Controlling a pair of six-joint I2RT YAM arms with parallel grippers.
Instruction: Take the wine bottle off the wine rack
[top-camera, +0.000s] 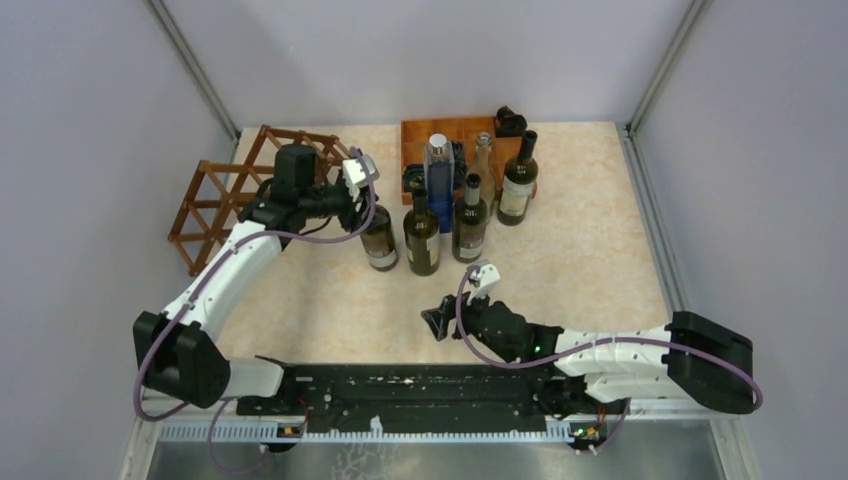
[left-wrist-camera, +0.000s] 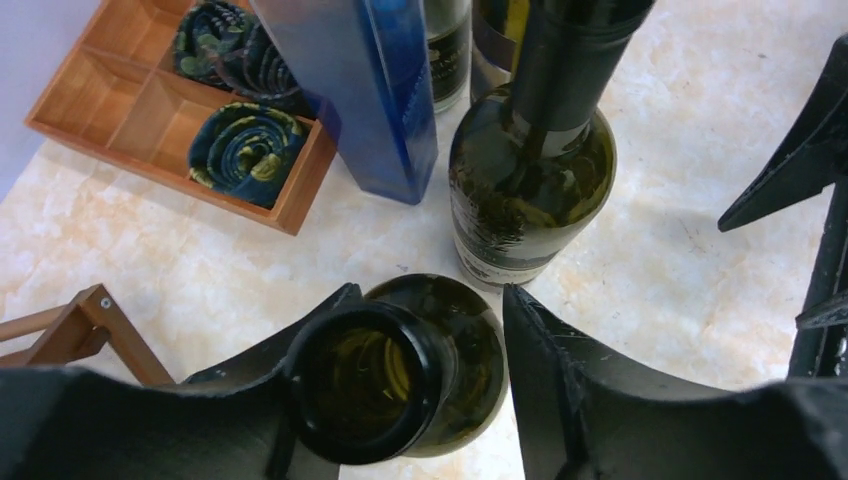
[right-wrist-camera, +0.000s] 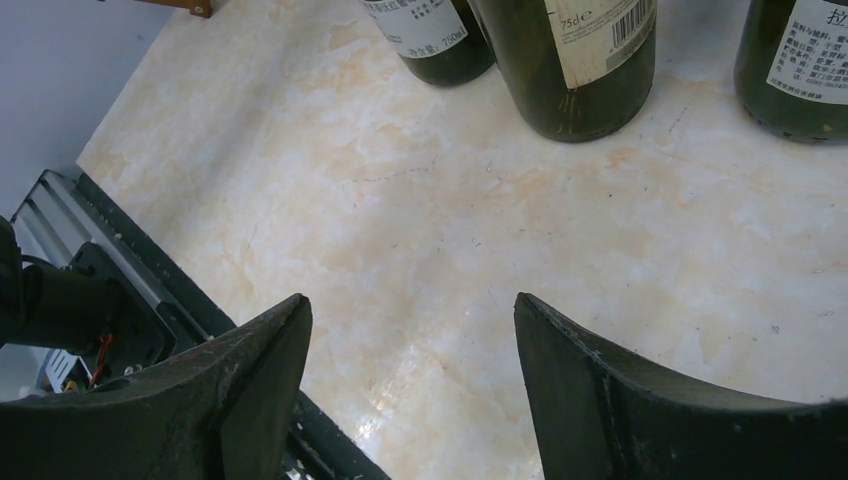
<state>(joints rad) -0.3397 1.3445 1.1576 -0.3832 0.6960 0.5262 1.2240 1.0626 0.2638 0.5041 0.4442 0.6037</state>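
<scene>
Top external: one wine bottle (top-camera: 380, 245) upright on the table (top-camera: 600, 240), off and just beside the single wine rack (top-camera: 215, 205).
Six bottles standing in all: the wine bottle, three other dark bottles (top-camera: 421, 240), one blue bottle (top-camera: 438, 175), one pale bottle (top-camera: 484, 160). Two grippers: left gripper (left-wrist-camera: 430, 295) straddling the wine bottle's neck, jaws parted, gap showing beside one finger (left-wrist-camera: 560, 380); right gripper (right-wrist-camera: 410, 300) spread wide on nothing, low over bare table near the front. One compartment tray (top-camera: 415, 135) behind the bottles, rolled patterned cloths (left-wrist-camera: 245, 150) inside.
</scene>
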